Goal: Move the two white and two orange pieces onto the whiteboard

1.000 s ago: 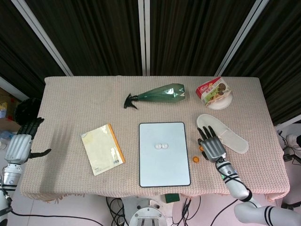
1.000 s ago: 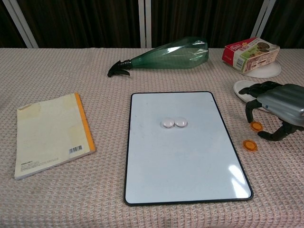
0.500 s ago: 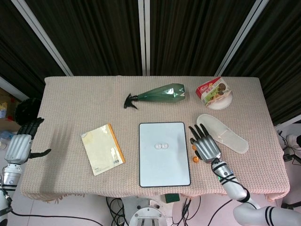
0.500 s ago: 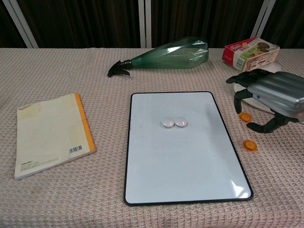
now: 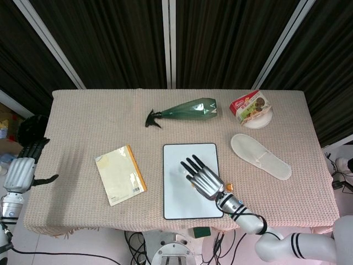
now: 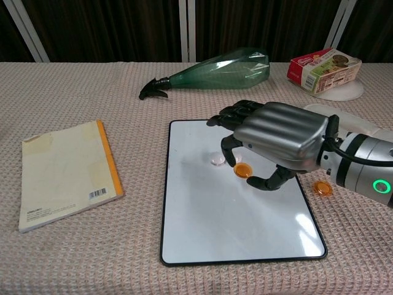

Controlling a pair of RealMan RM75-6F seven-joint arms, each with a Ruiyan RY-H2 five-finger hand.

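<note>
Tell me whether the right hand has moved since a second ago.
Yes. The right hand moved leftward from beside the white slipper to above the whiteboard, carrying an orange piece.

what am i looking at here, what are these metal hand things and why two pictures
It is one robot with two arms ending in metal hands, seen by two of its own cameras: one from its head looking down, one from its chest.

On the cloth-covered table lie a whiteboard, a notebook, a green spray bottle, a slipper and a snack box.

The right hand hovers over the whiteboard, pinching an orange piece. Another orange piece lies on the cloth. The left hand waits off the table's edge, holding nothing.
</note>
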